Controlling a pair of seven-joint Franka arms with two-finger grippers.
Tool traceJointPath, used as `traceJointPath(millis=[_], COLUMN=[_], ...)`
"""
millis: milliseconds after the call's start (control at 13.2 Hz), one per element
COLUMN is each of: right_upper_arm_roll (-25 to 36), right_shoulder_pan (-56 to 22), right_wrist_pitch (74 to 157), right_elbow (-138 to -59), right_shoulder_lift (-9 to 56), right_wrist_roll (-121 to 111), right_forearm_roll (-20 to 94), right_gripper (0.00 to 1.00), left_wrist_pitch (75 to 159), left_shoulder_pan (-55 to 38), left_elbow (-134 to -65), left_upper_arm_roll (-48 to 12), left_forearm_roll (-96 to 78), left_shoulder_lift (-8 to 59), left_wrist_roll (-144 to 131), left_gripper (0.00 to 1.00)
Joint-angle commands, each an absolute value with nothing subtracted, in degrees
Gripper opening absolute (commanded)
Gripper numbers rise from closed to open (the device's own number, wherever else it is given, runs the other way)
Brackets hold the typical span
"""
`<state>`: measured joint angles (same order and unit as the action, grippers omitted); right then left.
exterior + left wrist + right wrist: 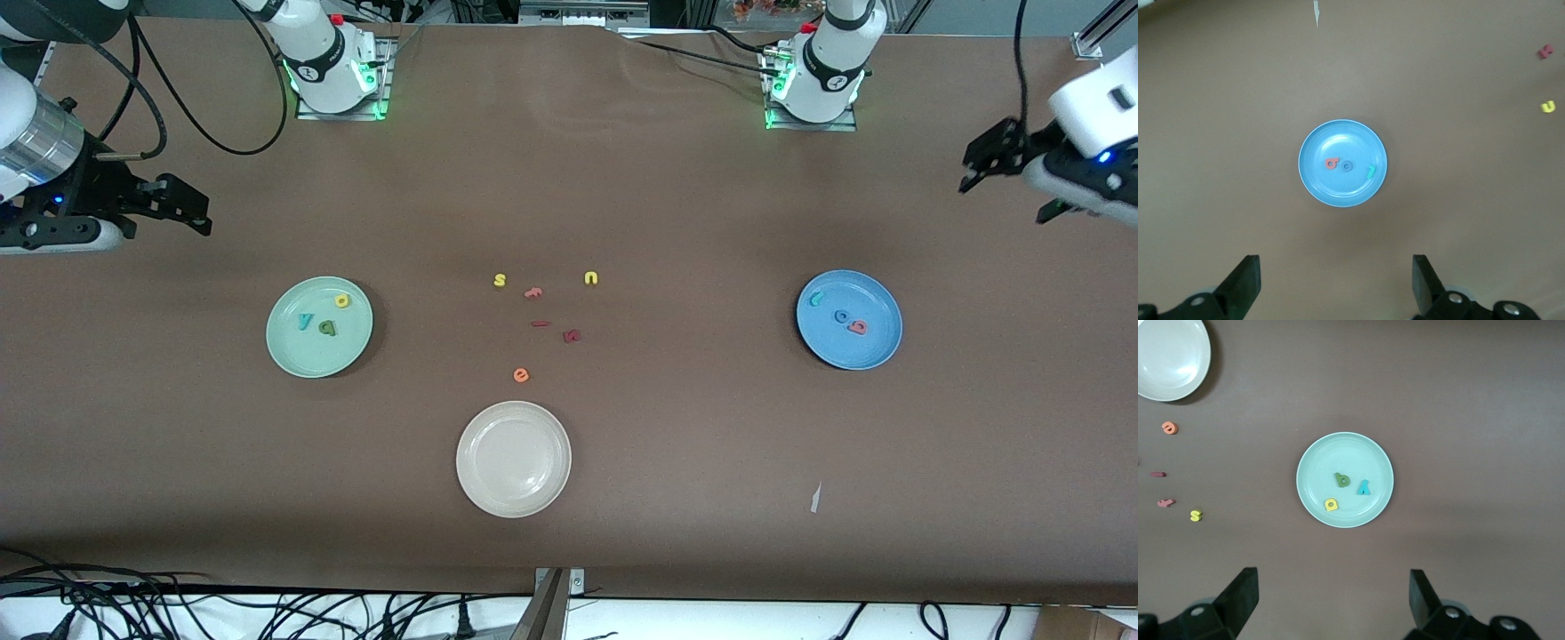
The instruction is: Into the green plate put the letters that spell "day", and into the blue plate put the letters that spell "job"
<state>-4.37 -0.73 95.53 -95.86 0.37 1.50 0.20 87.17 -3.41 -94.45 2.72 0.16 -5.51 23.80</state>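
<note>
Left gripper [1333, 287] fingers spread wide, nothing between them, hanging in the air over the table at the left arm's end, looking down at the blue plate [880, 351]. Right gripper [1331, 603] same: fingers fully apart, empty, up over the right arm's end, above the green plate [293, 351]. The left arm is moving; the right arm waits.

In the blue plate: teal "j" [815, 299], blue "o" [841, 316], salmon "b" [858, 326], lying in a loose row. In the green plate: yellow "d" [342, 300], dark green "a" [327, 328], teal "y" [307, 321], close together, apart from each other.

Mid-table between the plates: yellow "s" [500, 280], yellow "u" [590, 278], orange "e" [521, 375], several reddish letters [572, 335] among them. Cream-white plate [476, 484] sits nearer the front camera than the loose letters.
</note>
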Motion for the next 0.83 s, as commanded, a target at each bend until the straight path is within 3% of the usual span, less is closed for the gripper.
traceJointPath(millis=[0,757], right_upper_arm_roll=[-5.45,-4.13], right_shoulder_pan=[-0.35,-0.09], right_wrist_pitch=[95.27,97.02], right_elbow=[-96.50,-96.50], right_shoulder_lift=[-0.62,-0.18], right_wrist_roll=[1.76,1.67], right_forearm_roll=[0.53,0.44], right_gripper=[1.00,1.00], left_wrist_pitch=[84.29,82.53], left_shoulder_pan=[-3.78,-5.27], left_elbow=[-90.26,-89.82], left_upper_arm_roll=[2.63,2.73], left_forearm_roll=[1.76,1.23], left_shoulder_lift=[-3.96,-3.34], left_wrist_roll=[23.21,6.86], left_gripper=[1.00,1.00])
